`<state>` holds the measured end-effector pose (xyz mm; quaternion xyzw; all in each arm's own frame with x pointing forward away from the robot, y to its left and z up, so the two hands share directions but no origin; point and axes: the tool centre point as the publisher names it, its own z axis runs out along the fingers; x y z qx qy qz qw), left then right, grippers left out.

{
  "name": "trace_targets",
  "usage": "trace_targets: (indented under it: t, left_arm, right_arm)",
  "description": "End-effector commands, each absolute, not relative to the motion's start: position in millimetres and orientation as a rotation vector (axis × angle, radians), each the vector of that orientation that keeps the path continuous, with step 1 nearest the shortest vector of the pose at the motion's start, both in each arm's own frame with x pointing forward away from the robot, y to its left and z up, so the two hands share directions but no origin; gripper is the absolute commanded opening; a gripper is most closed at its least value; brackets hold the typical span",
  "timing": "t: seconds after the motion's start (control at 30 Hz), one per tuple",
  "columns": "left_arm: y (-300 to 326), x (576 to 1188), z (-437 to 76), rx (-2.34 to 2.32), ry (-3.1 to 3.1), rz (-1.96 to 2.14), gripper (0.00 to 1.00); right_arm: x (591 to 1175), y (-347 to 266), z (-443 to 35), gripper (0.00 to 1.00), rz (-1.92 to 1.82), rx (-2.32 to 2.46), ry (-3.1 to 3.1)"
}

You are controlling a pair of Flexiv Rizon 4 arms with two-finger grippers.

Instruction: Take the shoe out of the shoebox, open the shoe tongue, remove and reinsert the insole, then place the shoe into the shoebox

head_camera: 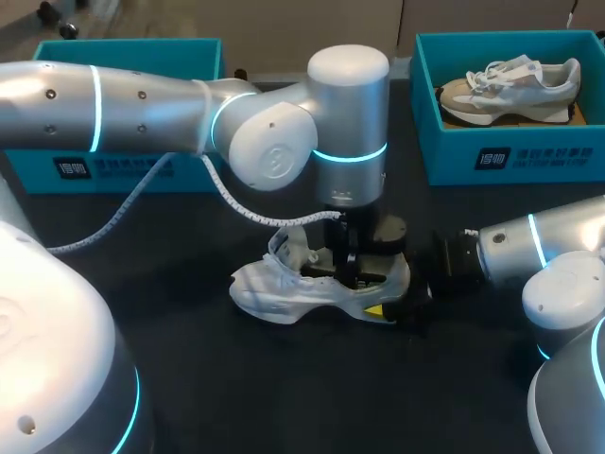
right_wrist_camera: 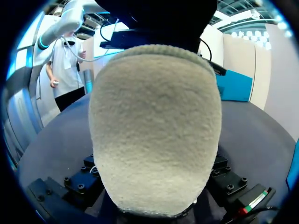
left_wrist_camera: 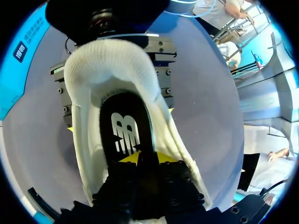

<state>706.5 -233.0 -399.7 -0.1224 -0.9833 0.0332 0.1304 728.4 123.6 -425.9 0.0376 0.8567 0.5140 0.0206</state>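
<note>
A white shoe lies on the dark table at the middle, toe to the left. My left gripper comes straight down into its mouth. In the left wrist view the black insole lies flat inside the shoe, and the left gripper stands open a little with its yellow tips on the insole. My right gripper is at the heel, one finger along each side, shut on the shoe. The knit heel hides the right fingertips in the right wrist view.
A teal shoebox at the back right holds a second, beige and white shoe. Another teal shoebox stands at the back left behind my left arm. A white cable hangs from the left arm above the shoe.
</note>
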Motion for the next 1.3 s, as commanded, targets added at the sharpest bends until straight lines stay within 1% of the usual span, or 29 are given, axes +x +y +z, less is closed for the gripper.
trace_targets:
  t: [0.03,0.13,0.2,0.37,0.6,0.8,0.93,1.0,1.03,1.07,1.1,1.3]
  left_arm:
    - [-235.0,706.0,-406.5,-0.360,-2.846,0.089,0.25]
    - [-235.2,704.6,-409.2,-0.369,-2.847,0.076,0.31]
    - [-235.2,704.8,-411.8,-0.371,-2.847,0.070,0.34]
    - [-233.9,705.9,-418.0,-0.374,-2.854,0.055,0.33]
    - [-232.3,706.1,-434.1,-0.389,-2.921,0.096,0.38]
    - [-232.5,706.9,-444.5,-0.361,-3.014,0.120,0.38]
    - [-233.5,709.1,-453.3,-0.349,-3.043,0.104,0.35]
    - [-234.0,710.7,-456.5,-0.351,-3.057,0.091,0.28]
    - [-234.4,712.0,-459.0,-0.353,-3.060,0.086,0.23]
    - [-234.6,713.0,-460.2,-0.355,-3.063,0.083,0.14]
    - [-234.8,713.9,-461.6,-0.357,-3.071,0.071,0.01]
    - [-233.2,719.6,-466.1,-0.337,-3.088,0.050,0.00]
  right_arm:
    - [728.5,128.1,-428.8,0.00,1.586,0.120,2.660]
    - [728.5,128.1,-428.8,0.00,1.586,0.120,2.660]
    - [728.5,128.1,-428.8,0.00,1.586,0.120,2.660]
    - [728.5,128.1,-428.8,0.00,1.586,0.120,2.660]
    - [728.5,128.1,-428.8,0.00,1.586,0.120,2.660]
    - [728.5,128.1,-428.8,0.00,1.586,0.120,2.660]
    - [728.5,128.1,-428.8,0.00,1.586,0.120,2.660]
    - [728.5,128.1,-428.8,0.00,1.586,0.120,2.660]
    - [728.5,128.1,-428.8,0.00,1.586,0.120,2.660]
    - [728.5,128.1,-428.8,0.00,1.586,0.120,2.660]
    - [728.5,128.1,-428.8,0.00,1.586,0.120,2.660]
    - [728.5,128.1,-428.8,0.00,1.586,0.120,2.660]
